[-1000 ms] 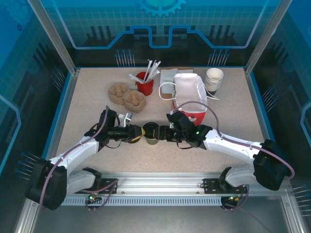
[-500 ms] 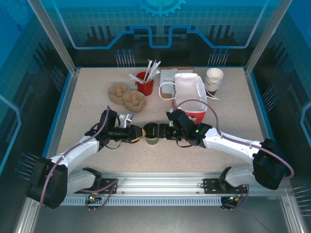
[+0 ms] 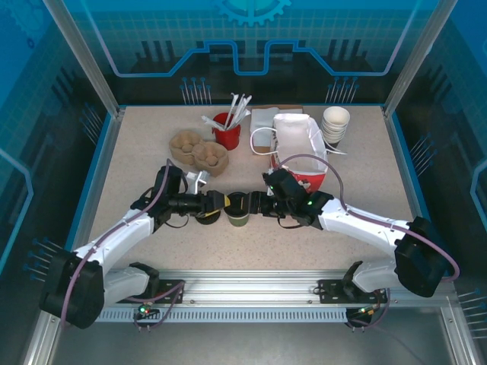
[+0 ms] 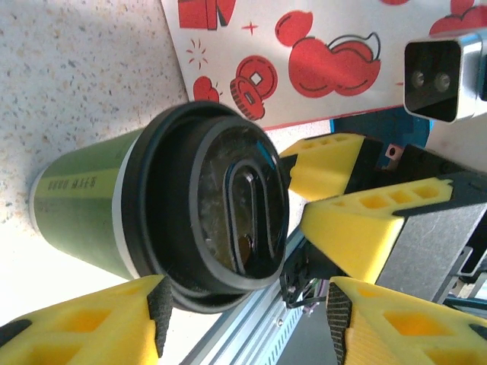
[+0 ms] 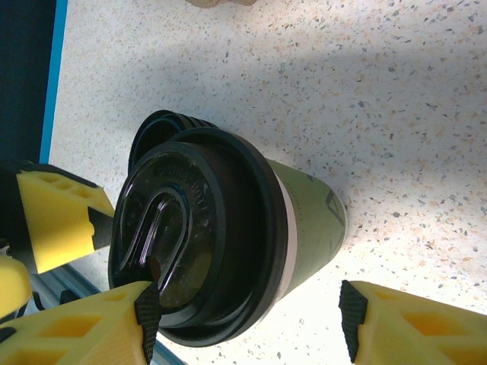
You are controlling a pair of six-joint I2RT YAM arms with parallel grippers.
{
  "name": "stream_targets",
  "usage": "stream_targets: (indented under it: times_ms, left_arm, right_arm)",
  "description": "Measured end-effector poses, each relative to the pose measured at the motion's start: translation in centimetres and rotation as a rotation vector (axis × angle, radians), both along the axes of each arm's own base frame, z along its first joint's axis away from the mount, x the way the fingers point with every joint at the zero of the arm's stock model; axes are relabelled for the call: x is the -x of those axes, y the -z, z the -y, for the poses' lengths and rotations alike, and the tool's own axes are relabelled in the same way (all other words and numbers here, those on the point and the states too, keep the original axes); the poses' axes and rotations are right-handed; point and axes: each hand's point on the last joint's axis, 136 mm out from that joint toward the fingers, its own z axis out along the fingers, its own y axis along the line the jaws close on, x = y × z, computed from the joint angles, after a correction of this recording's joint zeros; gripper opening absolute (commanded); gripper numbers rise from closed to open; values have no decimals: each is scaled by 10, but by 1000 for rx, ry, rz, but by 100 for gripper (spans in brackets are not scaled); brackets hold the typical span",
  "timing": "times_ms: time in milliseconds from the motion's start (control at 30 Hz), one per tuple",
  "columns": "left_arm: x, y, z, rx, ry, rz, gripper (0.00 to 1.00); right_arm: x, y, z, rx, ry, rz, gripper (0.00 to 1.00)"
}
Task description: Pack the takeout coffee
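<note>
While both sets of jaws stand apart, the left gripper and right gripper face each other across the coffee. It stands upright on the surface between them, with neither clamped on it. It looks light, with thin paper sides likely to dent and a smooth lid that might pop off. A gentle hold on the body below the lid seems safest. A stack of black lids sits just beside it. The tall bag stands close behind, its rim to be cleared.

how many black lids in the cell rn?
At least 3. One caps the takeout coffee; a stack of loose black lids lies right beside that cup. Others could hide behind the paper bag.
</note>
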Motion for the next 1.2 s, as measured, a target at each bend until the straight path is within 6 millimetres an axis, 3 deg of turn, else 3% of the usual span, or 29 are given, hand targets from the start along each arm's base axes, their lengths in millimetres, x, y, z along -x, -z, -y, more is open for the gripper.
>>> stream_targets:
  times_ms: [367, 1200]
  left_arm:
    - [-21, 0, -6, -78, -45, 20, 61]
    - [-25, 27, 0, -152, 15, -38, 58]
  right_arm:
    - [-6, 0, -7, -4, -7, -6, 66]
    - [-10, 1, -14, -16, -16, -11, 60]
